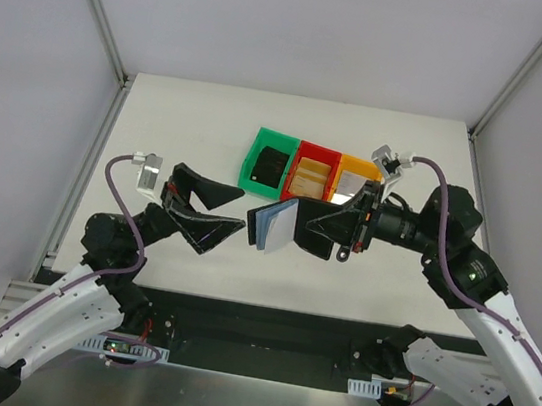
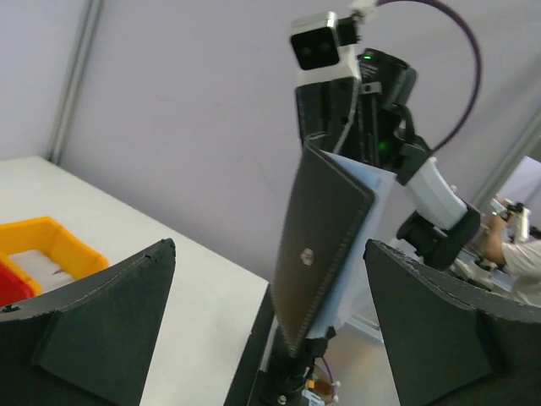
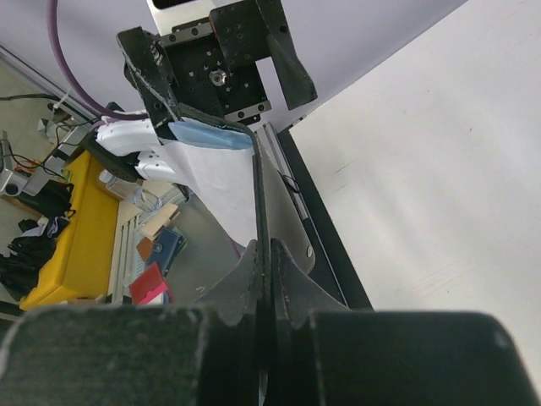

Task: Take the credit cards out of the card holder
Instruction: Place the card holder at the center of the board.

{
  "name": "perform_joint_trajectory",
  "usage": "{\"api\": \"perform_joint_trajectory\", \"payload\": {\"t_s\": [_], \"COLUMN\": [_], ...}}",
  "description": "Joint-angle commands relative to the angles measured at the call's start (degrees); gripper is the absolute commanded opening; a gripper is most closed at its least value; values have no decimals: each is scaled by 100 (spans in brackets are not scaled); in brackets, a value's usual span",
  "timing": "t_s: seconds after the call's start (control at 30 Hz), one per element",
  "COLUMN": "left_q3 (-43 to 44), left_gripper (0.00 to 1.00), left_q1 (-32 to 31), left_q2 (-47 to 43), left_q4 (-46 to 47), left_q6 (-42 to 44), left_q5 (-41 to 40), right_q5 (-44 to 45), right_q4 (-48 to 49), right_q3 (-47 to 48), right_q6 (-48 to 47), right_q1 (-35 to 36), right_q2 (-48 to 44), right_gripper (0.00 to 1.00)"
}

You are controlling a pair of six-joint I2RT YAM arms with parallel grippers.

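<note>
R gripper (image 1: 300,227) clamped on card holder (image 1: 274,226) edge, held aloft. L gripper (image 1: 242,211) wide apart, holder just past its tips.

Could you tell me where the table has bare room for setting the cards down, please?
The table is bare behind the green bin, red bin and yellow bin, and left of them. Crowded: the centre, where the open left gripper faces the card holder clamped by the right gripper.

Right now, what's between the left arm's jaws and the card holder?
Nothing. In the top external view, only a thin strip of bare table shows between the left gripper, jaws open, and the card holder.
</note>
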Motion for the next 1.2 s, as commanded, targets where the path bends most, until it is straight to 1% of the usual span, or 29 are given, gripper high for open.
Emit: {"api": "perform_joint_trajectory", "payload": {"t_s": [0.0, 0.23, 0.43, 0.57, 0.63, 0.73, 0.83, 0.9, 1.0, 1.17], "left_q3": [-152, -82, 41, 41, 67, 181, 252, 270, 261, 314], "left_gripper": [93, 93, 91, 92, 91, 83, 68, 60, 54, 38], "left_q1": [106, 151, 151, 151, 151, 151, 151, 151, 151, 151], "left_q2": [118, 601, 935, 945, 944, 1085, 1190, 1217, 1147, 1041], "left_q4": [1608, 2391, 2629, 2542, 2567, 2734, 2910, 2963, 2955, 2849], "left_q6": [-552, -1036, -1177, -1089, -1045, -1124, -1229, -1247, -1238, -1186], "left_q5": [692, 1114, 1334, 1264, 1299, 1466, 1580, 1607, 1607, 1598], "right_q5": [-370, -494, -581, -678, -696, -696, -696, -670, -661, -643], "right_q4": [824, 1096, 1281, 1439, 1439, 1439, 1439, 1597, 1597, 1606], "right_q3": [-63, -178, -274, -310, -310, -327, -353, -380, -406, -503], "right_q6": [423, 687, 810, 933, 951, 951, 942, 933, 933, 907], "right_q1": [-175, -237, -237, -237, -237, -237, -237, -246, -263, -325], "right_q2": [-237, -281, -246, -228, -202, -158, -114, -105, -96, -70], "right_gripper": [0, 0, 0, 0, 0, 0, 0, 0, 0, 0]}}
